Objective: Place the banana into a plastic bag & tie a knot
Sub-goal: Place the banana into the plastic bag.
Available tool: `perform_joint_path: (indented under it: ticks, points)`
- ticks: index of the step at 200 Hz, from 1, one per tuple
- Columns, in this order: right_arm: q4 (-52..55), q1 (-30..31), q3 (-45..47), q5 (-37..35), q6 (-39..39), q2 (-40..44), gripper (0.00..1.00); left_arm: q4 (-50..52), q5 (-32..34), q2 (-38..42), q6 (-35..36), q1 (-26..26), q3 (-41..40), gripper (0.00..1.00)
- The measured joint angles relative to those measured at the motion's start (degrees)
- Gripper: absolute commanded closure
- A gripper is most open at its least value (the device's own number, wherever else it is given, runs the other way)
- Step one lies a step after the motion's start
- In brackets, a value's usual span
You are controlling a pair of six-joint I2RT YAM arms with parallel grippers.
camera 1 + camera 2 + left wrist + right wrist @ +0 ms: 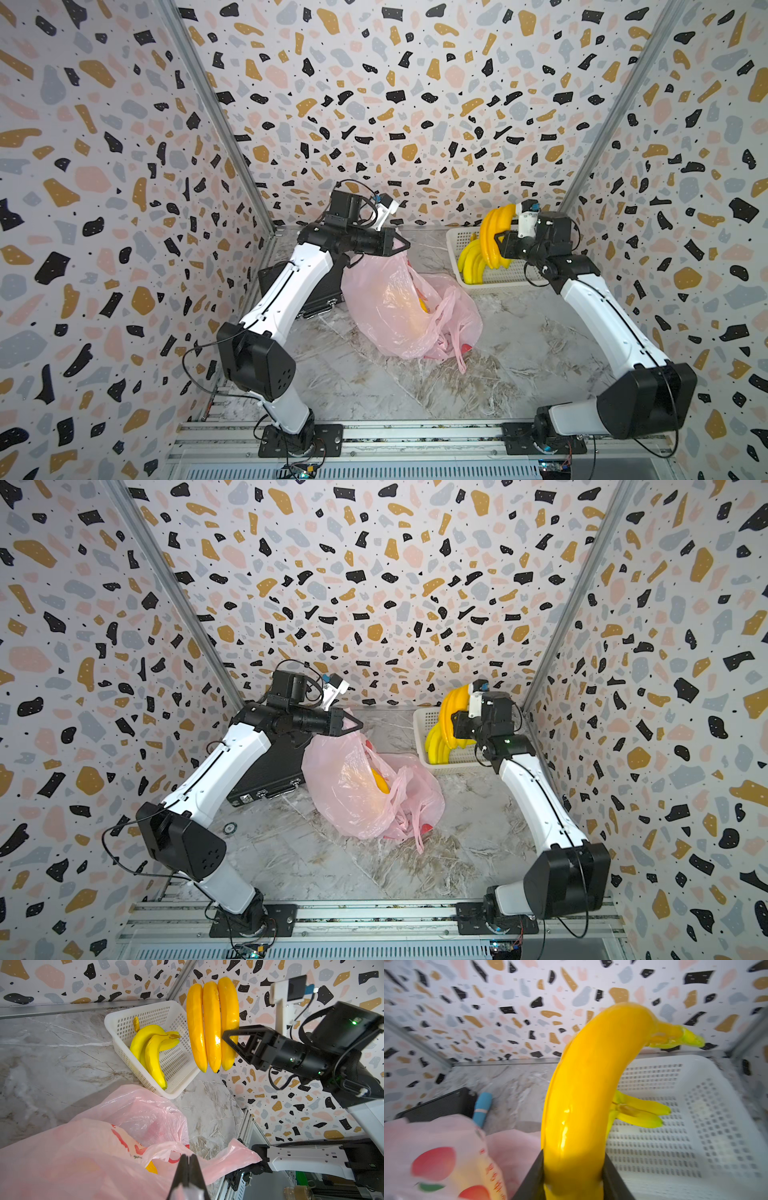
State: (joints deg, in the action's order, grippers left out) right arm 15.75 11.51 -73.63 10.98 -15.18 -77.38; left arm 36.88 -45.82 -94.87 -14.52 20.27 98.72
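Pink plastic bag (390, 307) slumped on marble table (519, 353), rim pinched in left claw (188, 1164), jaws fully closed. Orange-yellow banana bunch (212, 1022) clamped across its middle by right claw (573, 1167), jaws partly spread around it; hangs upright in air, outside bag, above white basket (145, 1007). Paler bunch (151, 1049) lying in basket. Something yellow showing through bag film

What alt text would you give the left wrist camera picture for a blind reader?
The right gripper holds a bunch of three orange-yellow bananas in the air near a white basket containing more bananas. The shut left gripper pinches a pink plastic bag.
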Motion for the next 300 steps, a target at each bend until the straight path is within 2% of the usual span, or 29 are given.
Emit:
perform_joint_path:
  ticks: [51, 78, 143, 203, 253, 300]
  points:
    - [-13.51, 13.53, 14.32, 5.84, -1.79, 14.43, 0.78, 0.5, 1.36, 4.74, 0.13, -0.02, -4.13, 1.0]
    - [-21.42, 18.97, 18.88, 6.16, -1.73, 17.59, 0.82, 0.81, 1.51, 6.27, 0.13, -0.02, -4.48, 1.0]
    - [-38.88, 26.86, 24.92, 3.96, -0.94, 13.62, 0.93, 3.26, 0.15, 8.04, 1.03, -0.09, -4.17, 1.0]
    - [-52.22, 34.88, 34.51, -4.31, 5.6, 9.44, 0.94, 5.29, -0.74, 7.69, 1.42, -1.01, -2.71, 1.0]
    - [-57.53, 39.01, 37.73, -12.68, 12.11, 6.86, 0.94, 5.29, -2.38, 7.23, 1.38, -1.16, -1.97, 1.0]
    - [-57.81, 41.79, 38.03, -18.8, 18.91, 4.87, 0.94, 6.43, -2.82, 5.57, 1.4, -1.16, 0.04, 1.0]
